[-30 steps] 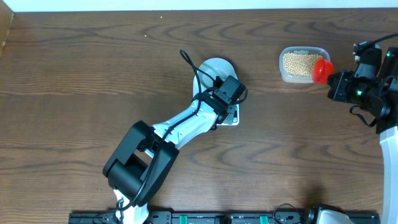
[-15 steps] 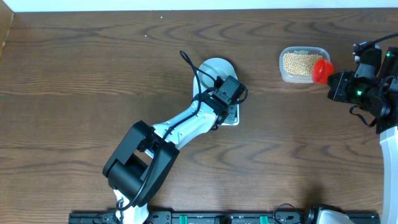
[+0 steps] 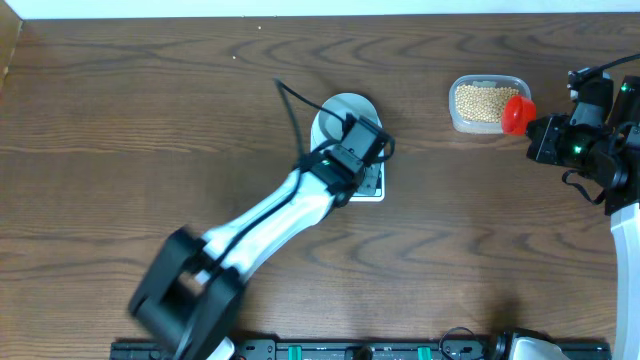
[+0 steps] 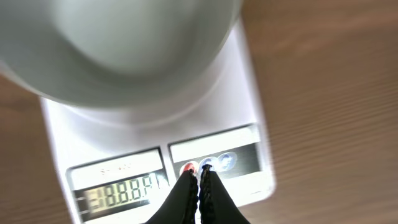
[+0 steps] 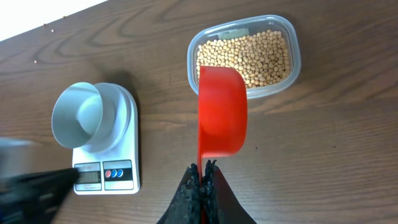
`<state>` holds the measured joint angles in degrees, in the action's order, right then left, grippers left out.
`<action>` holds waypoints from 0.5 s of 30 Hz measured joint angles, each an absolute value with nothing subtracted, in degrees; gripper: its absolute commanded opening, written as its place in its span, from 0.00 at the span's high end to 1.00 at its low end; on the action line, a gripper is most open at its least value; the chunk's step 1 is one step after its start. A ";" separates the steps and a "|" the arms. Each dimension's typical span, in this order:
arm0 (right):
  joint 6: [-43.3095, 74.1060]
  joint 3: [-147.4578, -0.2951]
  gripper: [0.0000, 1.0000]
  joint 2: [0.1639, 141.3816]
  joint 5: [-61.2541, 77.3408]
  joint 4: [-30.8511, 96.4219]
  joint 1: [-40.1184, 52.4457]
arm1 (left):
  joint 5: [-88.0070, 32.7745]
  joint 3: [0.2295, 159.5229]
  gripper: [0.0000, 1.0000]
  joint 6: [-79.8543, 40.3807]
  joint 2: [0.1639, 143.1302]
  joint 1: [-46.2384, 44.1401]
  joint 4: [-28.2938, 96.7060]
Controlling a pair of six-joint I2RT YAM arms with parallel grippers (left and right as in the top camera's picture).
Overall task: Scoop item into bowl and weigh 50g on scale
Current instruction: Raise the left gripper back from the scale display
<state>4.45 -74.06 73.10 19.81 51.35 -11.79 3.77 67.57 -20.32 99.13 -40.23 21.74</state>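
Having started the scale (image 4: 249,124), you lifted the left end effector (image 4: 199,177), tips together, off its buttons (image 4: 225,160); the empty bowl (image 4: 124,50) sat on it. The right end effector (image 5: 202,177) clamped the scoop (image 5: 222,112) by the beans (image 5: 249,56): scoop next.

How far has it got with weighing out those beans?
Done: the bowl sits empty on the scale. In hand: the closed left gripper is rising from the scale's buttons, display lit; the right gripper holds an empty red scoop. Left: all scooping of beans.
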 measured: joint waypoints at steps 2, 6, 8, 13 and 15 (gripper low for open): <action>4.45 -74.06 0.99 73.12 19.84 51.24 -11.79 | 3.75 67.57 0.85 -20.16 94.48 -40.23 21.65; 4.45 -74.06 0.99 73.54 19.84 51.13 -11.79 | 3.77 67.57 0.83 -19.62 89.17 -40.23 22.28; 4.45 -74.06 0.99 74.08 19.81 51.13 -11.79 | 3.77 67.57 0.83 -19.51 88.58 -40.23 23.29; 4.45 -74.06 0.99 75.11 19.70 51.00 -11.79 | 3.79 67.57 0.83 -19.44 88.62 -40.18 30.04; 4.45 -74.06 0.99 75.11 19.70 50.78 -11.79 | 3.79 67.57 0.83 -19.46 88.62 -40.01 33.10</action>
